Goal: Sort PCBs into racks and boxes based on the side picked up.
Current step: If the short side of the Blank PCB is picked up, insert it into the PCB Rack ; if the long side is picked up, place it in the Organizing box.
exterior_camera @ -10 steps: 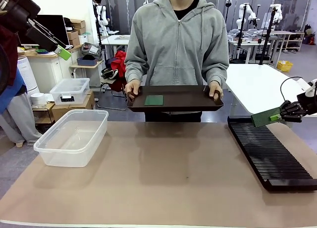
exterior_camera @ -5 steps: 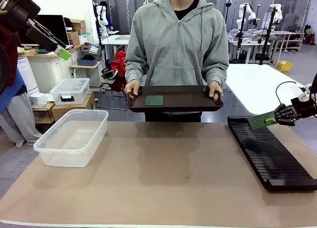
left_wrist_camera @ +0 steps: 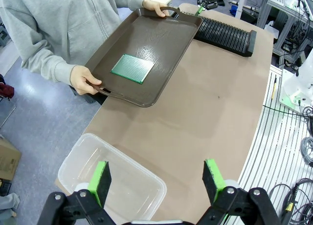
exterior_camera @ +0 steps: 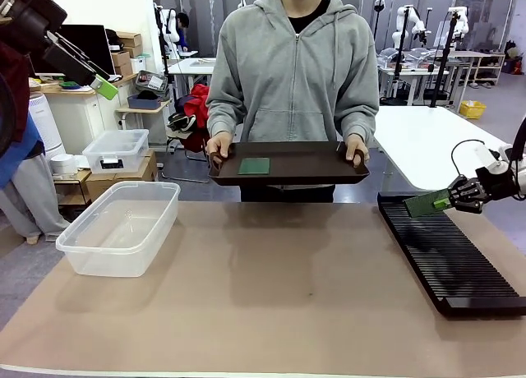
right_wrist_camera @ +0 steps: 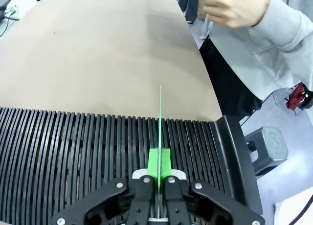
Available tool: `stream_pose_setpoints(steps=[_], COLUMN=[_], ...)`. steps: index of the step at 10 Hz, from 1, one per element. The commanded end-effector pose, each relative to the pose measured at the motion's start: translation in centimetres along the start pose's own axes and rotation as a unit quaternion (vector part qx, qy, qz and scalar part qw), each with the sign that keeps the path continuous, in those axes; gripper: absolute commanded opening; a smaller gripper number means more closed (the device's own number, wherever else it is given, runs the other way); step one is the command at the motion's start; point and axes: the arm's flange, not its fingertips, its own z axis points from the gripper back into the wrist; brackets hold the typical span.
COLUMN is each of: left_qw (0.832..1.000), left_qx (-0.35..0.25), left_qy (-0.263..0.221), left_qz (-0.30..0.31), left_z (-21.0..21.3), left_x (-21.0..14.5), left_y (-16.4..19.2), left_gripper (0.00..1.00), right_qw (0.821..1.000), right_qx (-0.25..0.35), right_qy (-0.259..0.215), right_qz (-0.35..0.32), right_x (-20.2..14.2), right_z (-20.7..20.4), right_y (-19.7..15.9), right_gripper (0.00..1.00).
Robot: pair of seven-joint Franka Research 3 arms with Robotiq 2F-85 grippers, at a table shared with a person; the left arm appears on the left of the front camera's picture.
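Over the slotted rack (exterior_camera: 454, 265) at 3 o'clock: right gripper (exterior_camera: 449, 200) clenched on a green PCB (exterior_camera: 421, 204), edge-on. Step: racking. Next, probably: align with one slot, lower. Left gripper (left_wrist_camera: 157, 180) spread, empty.

Bright, even overhead light reaches me; a soft shadow lies on the table (exterior_camera: 271, 255) under the tray (exterior_camera: 312, 160), which shows a pale sheen from my left wrist. Wrist pictures bow at their edges. The PCB (right_wrist_camera: 160, 112) looks sharp; the person's hand (right_wrist_camera: 234, 7) at one o'clock looks softer.

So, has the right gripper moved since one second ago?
Yes. The right gripper, shut on a PCB, has moved left and slightly down, closer to the far end of the rack.
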Motion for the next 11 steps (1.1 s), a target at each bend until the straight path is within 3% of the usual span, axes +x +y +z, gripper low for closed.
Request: stream_pose_setpoints(steps=[1,3,4,6,11], left_qw=[1.0,1.0,1.0,1.0,1.0], left_qx=[0.002,0.002,0.002,0.002,0.002], left_qy=[-0.002,-0.002,-0.002,-0.002,-0.002], left_qz=[-0.001,-0.001,-0.001,-0.001,-0.001], left_z=[-0.1,-0.1,-0.1,-0.1,-0.1], left_x=[-0.1,-0.1,-0.1,-0.1,-0.1], left_y=[0.0,0.0,0.0,0.0,0.0], left_gripper=[1.0,1.0,1.0,1.0,1.0], right_qw=[0.999,0.999,1.0,1.0,0.995], right_qx=[-0.015,0.009,0.004,0.004,0.07], right_qy=[-0.01,-0.043,-0.007,-0.007,-0.066], right_qz=[0.03,0.002,0.017,0.017,0.002], right_x=[0.3,0.4,-0.3,-0.3,-2.3], right_z=[-0.8,-0.7,-0.5,-0.5,-0.3], right_y=[1.1,1.2,0.6,0.6,-0.2], right_gripper=[0.02,0.02,0.02,0.02,0.02])
